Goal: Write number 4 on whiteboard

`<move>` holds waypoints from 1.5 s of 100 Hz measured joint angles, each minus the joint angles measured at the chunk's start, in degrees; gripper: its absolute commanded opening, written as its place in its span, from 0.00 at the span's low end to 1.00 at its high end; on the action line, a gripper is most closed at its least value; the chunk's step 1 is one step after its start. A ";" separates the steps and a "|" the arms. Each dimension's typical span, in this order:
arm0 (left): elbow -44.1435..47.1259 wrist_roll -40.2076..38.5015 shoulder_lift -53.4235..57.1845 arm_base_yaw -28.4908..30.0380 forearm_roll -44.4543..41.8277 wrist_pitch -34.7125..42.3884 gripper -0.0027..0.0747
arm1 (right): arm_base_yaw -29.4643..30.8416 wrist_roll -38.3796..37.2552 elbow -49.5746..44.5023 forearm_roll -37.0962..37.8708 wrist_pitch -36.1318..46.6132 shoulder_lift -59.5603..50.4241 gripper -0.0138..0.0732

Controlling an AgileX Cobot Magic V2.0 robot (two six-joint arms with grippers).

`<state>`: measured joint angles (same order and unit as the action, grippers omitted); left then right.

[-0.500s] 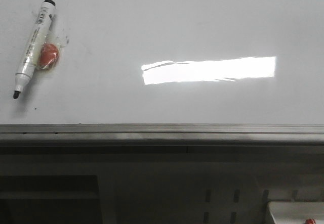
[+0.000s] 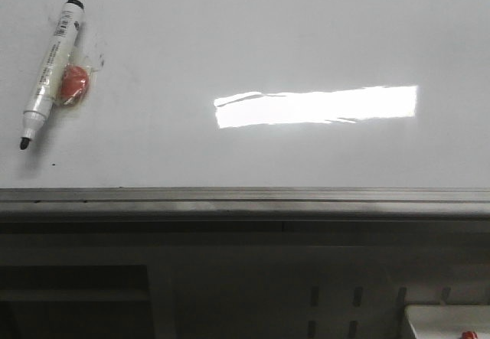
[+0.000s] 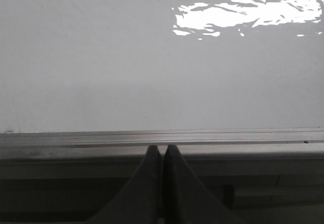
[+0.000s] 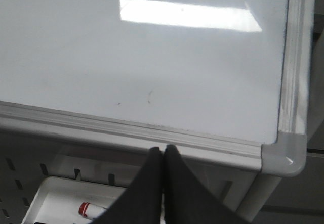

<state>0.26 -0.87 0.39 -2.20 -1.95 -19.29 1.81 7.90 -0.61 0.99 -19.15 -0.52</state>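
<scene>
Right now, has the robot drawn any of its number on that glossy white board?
Not yet. The glossy white whiteboard shows no strokes, only glare. The uncapped white marker pen lies untouched at its far left. The left gripper and right gripper are shut and empty. Picking up and writing remain.

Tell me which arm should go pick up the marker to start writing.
Left, probably. The marker lies uncapped on the far left of the whiteboard, on the left arm's side. Both the left gripper and right gripper sit shut at the near edge, and the right one is by the board's right corner.
</scene>
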 measured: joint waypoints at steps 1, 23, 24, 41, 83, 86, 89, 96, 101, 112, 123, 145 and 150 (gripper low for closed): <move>0.00 0.00 0.00 0.00 0.00 0.00 0.01 | 0.00 0.00 0.00 0.00 0.00 0.00 0.10; 0.00 0.00 0.00 0.00 0.00 0.00 0.01 | 0.00 0.00 0.00 0.00 0.00 0.00 0.10; 0.00 0.00 0.00 0.00 0.00 0.00 0.01 | 0.00 0.00 0.00 0.00 0.00 0.00 0.10; 0.00 0.00 0.00 0.00 0.00 0.00 0.01 | 0.00 0.00 0.00 0.00 0.00 0.00 0.10; 0.00 0.00 0.00 0.00 0.00 0.00 0.01 | 0.00 0.00 0.00 0.00 0.34 0.00 0.10; 0.00 0.00 0.00 0.00 0.00 0.00 0.01 | 0.00 0.00 0.00 0.00 0.76 0.00 0.10; 0.00 0.00 0.00 0.00 0.00 0.00 0.01 | 0.00 0.00 0.00 0.00 1.46 0.00 0.10; 0.00 0.00 0.00 0.00 0.11 0.22 0.01 | 0.00 0.00 0.00 0.00 3.97 0.00 0.10; 0.00 0.00 0.00 0.00 0.63 0.50 0.01 | 0.00 0.00 0.00 0.00 6.88 0.00 0.10; 0.00 0.00 0.00 0.00 1.95 2.03 0.01 | 0.00 0.00 0.00 0.00 14.09 0.00 0.10; 0.00 0.00 0.00 0.00 2.51 3.96 0.01 | -0.09 0.00 0.00 0.00 19.95 0.00 0.10; 0.00 0.00 0.00 0.00 3.17 13.04 0.01 | -0.22 0.00 0.00 -0.13 20.90 0.00 0.10; 0.00 0.00 0.00 0.00 4.15 14.22 0.01 | -0.22 0.00 0.00 -1.54 19.94 0.00 0.10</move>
<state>0.26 -0.87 0.39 -2.20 2.21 -5.07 1.59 7.90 -0.61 -0.55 0.78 -0.52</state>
